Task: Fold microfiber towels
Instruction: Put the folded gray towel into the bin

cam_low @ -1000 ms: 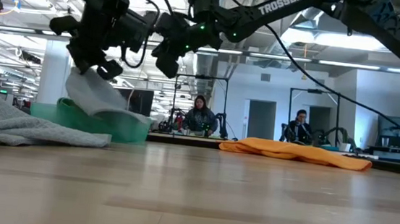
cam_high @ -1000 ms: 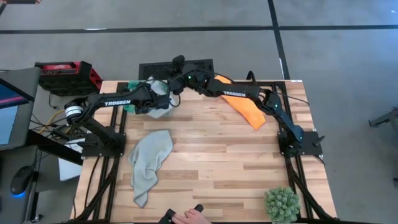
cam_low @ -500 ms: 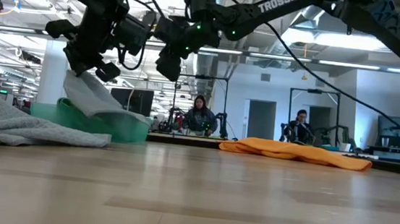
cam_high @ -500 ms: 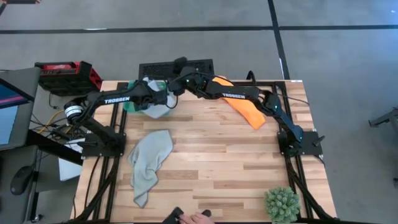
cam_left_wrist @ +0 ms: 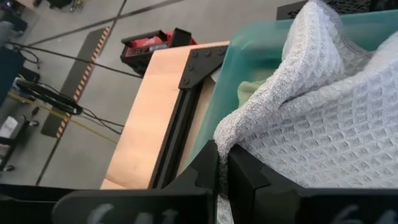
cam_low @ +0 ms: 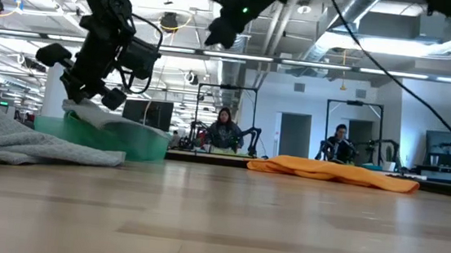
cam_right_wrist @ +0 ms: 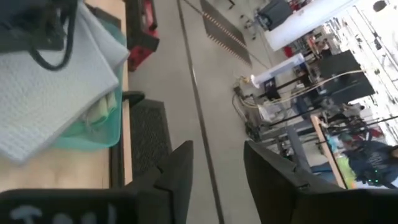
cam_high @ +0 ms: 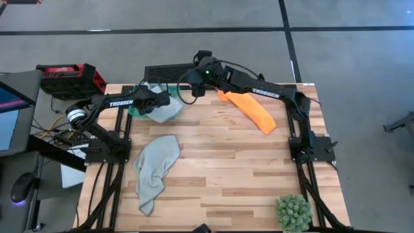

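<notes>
My left gripper [cam_high: 160, 101] is shut on a folded pale grey towel [cam_high: 162, 109] over the green tray [cam_high: 134, 107] at the table's far left; it also shows in the low view [cam_low: 89, 90]. A light green towel [cam_left_wrist: 252, 90] lies in the tray under the grey one. My right gripper [cam_high: 196, 89] is open and empty, high above the far edge [cam_low: 220, 29]. A second pale grey towel [cam_high: 155, 171] lies crumpled on the table's near left. The orange towel [cam_high: 251, 110] lies folded at the far right. My left gripper pinches an edge of the grey towel [cam_left_wrist: 225, 134] between its two fingers. The fingers slant down from the table's left side. The towel lies on the tray's rim and on the green towel, bulging up beyond the fingers.
A spiky green plant ball [cam_high: 293, 212] stands at the near right corner. A red box [cam_high: 68, 77] sits off the table's far left, and a black mat [cam_high: 174, 70] lies beyond the far edge. People sit in the room behind [cam_low: 225, 131].
My left gripper has gone down and toward the far left corner with the folded grey towel, which hung below it and now lies on the tray. My right gripper has risen and drawn back toward the right, away from the towel.
</notes>
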`<state>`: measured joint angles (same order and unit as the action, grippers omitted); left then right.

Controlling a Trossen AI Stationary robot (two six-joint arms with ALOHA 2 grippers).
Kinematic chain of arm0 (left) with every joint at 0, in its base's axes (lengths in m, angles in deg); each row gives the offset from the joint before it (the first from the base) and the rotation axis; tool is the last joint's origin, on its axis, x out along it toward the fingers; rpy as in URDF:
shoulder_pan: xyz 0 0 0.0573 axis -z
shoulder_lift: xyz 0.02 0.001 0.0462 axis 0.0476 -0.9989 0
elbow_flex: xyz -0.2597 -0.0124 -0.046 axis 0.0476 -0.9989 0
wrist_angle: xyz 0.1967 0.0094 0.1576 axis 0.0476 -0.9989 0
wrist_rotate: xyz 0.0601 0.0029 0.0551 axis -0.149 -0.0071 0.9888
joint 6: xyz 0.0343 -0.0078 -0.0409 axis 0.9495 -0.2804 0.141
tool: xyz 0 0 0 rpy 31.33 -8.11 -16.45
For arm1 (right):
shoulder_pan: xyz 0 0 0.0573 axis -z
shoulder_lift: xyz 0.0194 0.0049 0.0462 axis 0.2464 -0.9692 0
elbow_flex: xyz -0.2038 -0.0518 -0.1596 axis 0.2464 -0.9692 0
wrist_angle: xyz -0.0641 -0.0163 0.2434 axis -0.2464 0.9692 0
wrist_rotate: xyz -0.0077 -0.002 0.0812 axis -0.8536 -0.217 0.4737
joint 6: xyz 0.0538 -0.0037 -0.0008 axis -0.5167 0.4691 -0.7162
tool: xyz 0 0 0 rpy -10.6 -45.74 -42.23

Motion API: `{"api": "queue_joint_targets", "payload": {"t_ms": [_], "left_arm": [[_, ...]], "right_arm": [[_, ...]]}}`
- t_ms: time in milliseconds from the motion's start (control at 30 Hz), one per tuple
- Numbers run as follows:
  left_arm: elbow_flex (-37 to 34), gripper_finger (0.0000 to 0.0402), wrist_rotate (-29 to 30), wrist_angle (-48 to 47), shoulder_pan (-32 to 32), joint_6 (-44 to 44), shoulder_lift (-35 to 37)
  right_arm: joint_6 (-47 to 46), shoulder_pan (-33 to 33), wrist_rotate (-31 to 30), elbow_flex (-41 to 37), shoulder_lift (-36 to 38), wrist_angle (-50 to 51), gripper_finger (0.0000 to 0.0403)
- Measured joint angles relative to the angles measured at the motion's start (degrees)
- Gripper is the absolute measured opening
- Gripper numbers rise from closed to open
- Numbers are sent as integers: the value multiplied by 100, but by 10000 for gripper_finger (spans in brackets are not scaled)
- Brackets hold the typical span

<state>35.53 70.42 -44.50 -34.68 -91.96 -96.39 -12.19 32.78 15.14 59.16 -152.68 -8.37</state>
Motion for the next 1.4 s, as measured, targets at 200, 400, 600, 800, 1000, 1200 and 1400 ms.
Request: {"api": "queue_joint_targets", "payload": {"t_ms": [200, 400, 600, 800, 1000, 1200, 1400], "left_arm": [[-43, 23, -20, 43, -82, 116, 0], [-43, 63, 22, 41, -103, 169, 0], [-43, 102, 4, -50, -207, 415, 7], [85, 114, -9, -793, -142, 192, 338], [316, 114, 127, -1260, 75, 159, 1061], [322, 114, -387, -455, 760, 1582, 1644], [238, 114, -1488, 1398, 1149, 3324, 1405]], "right_arm": [[-67, -112, 6, -4, 260, 316, 156], [9, -254, 4, -6, 299, 312, 152], [115, -314, -44, -8, 299, 310, 146], [89, -304, -50, -7, 418, 281, 139], [77, -304, -66, -11, 529, 377, 137], [-112, -391, -69, -8, 782, 789, 137], [-432, -628, -42, -3, 1099, 1467, 138]]}}
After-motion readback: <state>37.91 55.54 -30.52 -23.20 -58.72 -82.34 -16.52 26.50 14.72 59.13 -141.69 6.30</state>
